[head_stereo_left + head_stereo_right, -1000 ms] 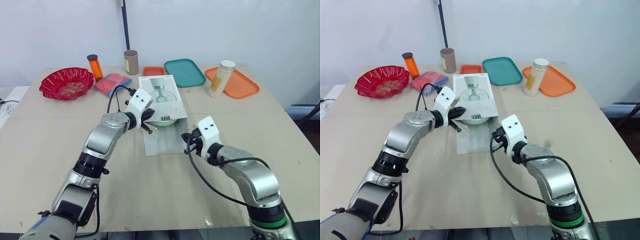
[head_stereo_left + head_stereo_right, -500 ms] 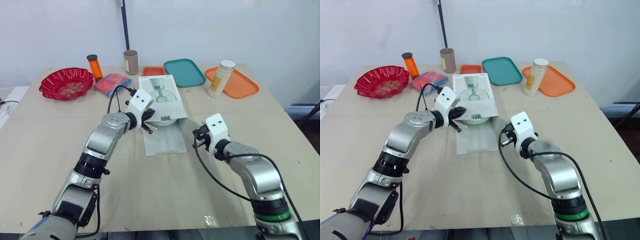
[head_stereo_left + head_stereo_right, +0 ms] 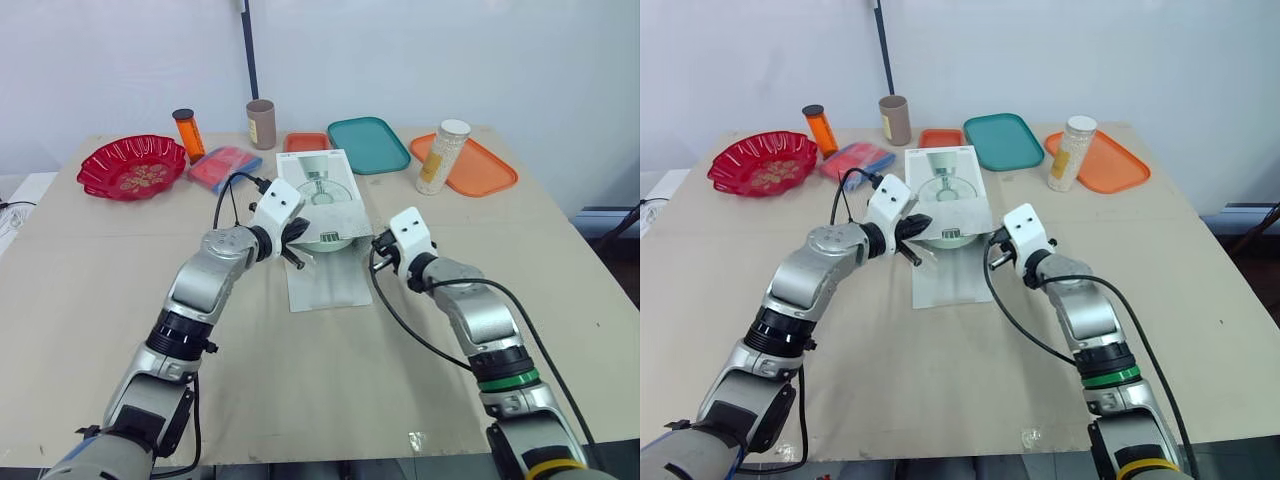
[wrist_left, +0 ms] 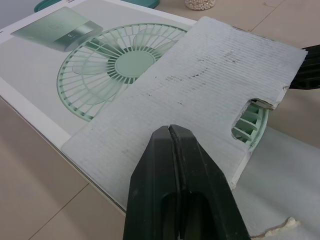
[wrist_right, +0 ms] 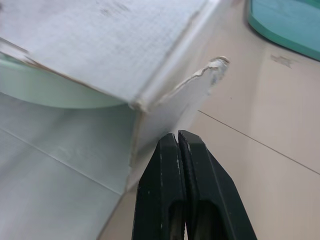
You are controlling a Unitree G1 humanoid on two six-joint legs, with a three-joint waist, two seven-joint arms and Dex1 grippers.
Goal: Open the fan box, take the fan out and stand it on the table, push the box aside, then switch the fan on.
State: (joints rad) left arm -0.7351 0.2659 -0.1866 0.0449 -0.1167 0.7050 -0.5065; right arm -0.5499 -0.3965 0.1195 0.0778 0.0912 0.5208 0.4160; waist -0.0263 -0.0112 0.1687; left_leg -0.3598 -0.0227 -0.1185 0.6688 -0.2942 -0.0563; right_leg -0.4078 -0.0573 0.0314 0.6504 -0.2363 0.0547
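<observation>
From my head, the box lies mid-tabletop, long axis away from me. The fan peeks out between my left fingers and right fingers. At my left wrist, the fingers are pressed together, with the top flap just ahead. At my right wrist, the fingers are closed, empty, with the torn side flap just ahead.

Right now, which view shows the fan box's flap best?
Left wrist view: the corrugated flap lies full-face, fan grille peeking through its notch. The eye views show it small; the right wrist view catches just one corner.
</observation>
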